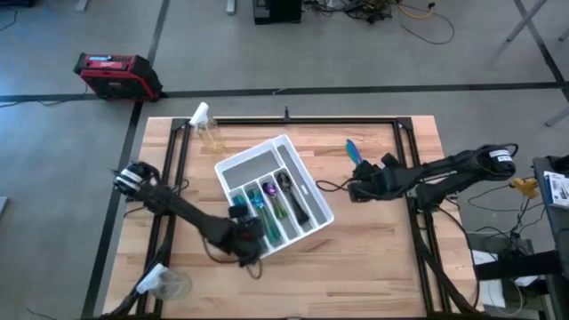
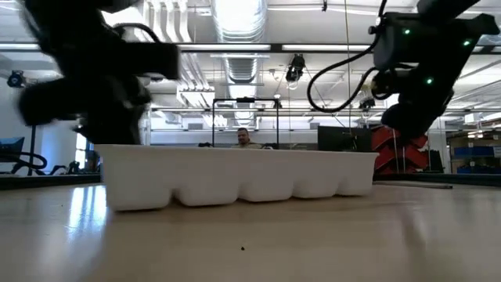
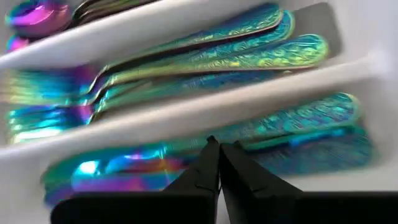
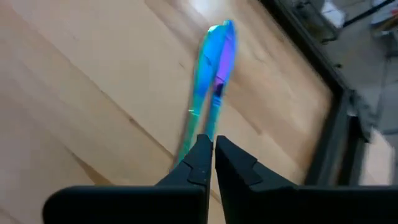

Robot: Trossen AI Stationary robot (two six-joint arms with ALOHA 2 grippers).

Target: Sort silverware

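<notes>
Left tool [image 3: 219, 149], tips together, sits over trayed silverware [image 3: 249, 56] lying lengthwise. Right tool [image 4: 213, 146], tips together, has two knives [image 4: 214, 68] pointing straight ahead.

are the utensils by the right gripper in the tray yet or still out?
Out. The iridescent utensils lie flat on the bare wooden table, right of the white tray, just ahead of the right gripper, whose fingers are shut and empty.

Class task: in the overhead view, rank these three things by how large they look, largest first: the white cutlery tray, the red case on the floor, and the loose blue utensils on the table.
1. White cutlery tray, clearly largest.
2. Red case, smaller, though it sits on the floor, farther from the camera.
3. Loose blue utensils, smallest.
</notes>
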